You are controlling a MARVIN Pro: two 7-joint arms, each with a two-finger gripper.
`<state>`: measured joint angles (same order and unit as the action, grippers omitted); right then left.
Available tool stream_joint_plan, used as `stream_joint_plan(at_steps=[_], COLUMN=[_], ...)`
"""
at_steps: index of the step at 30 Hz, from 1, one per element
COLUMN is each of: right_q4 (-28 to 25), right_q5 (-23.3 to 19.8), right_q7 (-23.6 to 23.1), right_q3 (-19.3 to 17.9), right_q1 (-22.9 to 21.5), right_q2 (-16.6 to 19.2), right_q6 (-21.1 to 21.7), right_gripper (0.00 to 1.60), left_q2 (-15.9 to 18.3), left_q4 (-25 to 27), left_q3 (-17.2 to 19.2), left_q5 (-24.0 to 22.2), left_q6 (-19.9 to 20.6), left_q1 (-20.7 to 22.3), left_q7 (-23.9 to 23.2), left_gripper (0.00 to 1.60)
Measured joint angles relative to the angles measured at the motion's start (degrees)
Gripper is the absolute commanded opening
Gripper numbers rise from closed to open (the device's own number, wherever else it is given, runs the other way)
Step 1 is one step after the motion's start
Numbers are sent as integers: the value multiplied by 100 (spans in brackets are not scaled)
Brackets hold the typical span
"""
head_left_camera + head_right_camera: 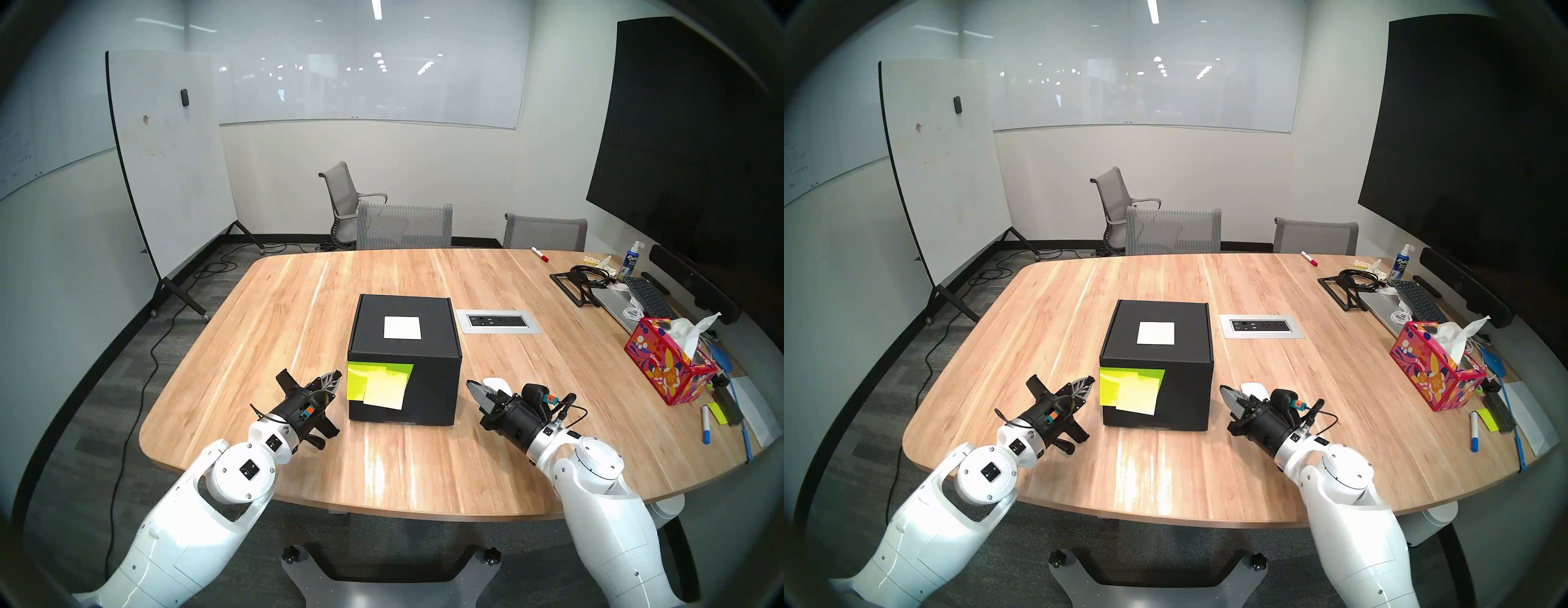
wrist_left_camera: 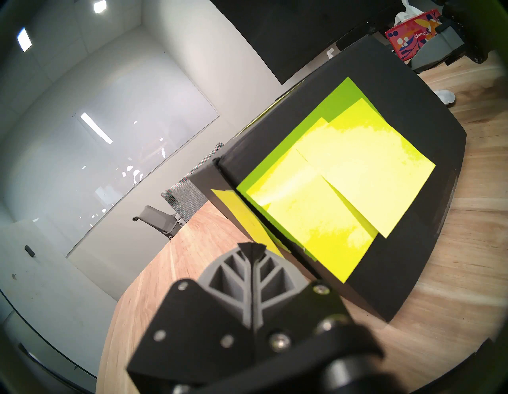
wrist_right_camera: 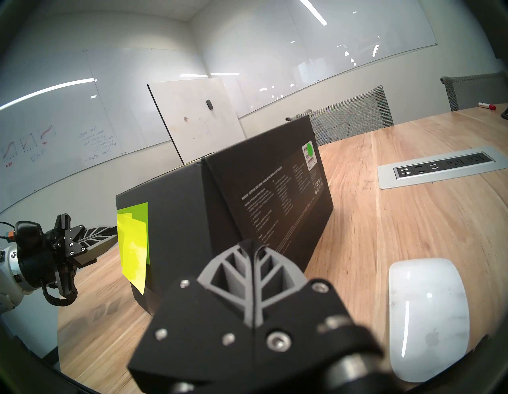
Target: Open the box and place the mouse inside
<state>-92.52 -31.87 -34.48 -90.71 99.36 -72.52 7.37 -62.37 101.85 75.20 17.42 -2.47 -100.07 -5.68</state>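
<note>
The black box (image 1: 428, 344) stands shut in the middle of the wooden table (image 1: 297, 305), a white label (image 1: 402, 327) on its lid and yellow-green sticky notes (image 1: 377, 384) on its front face. My left gripper (image 1: 335, 375) is shut and empty, its tips just left of the notes (image 2: 330, 192). To the right of the box, my right gripper (image 1: 471, 386) is also shut and empty. The white mouse (image 3: 428, 313) lies flat on the table just right of that gripper; in the head view the mouse (image 1: 498, 384) is half hidden behind it.
A power outlet panel (image 1: 498, 321) is set into the table right of the box. A red floral tissue box (image 1: 666, 365), markers, a keyboard (image 1: 649, 295) and cables crowd the right edge. Grey chairs (image 1: 403, 225) stand at the far side.
</note>
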Motion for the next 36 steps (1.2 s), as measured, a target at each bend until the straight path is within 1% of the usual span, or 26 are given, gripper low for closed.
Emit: stream_joint_plan(at_steps=[36], right_q4=[0], right_q5=[3], right_q7=[-3], right_q3=[-3], right_q1=[0], right_q2=[-4], right_q6=[2], right_gripper=[0], left_q2=[0], left_q4=[0], left_q3=[0], left_q5=[0], left_q6=[0], left_q1=[0], left_q7=[0], left_gripper=[0])
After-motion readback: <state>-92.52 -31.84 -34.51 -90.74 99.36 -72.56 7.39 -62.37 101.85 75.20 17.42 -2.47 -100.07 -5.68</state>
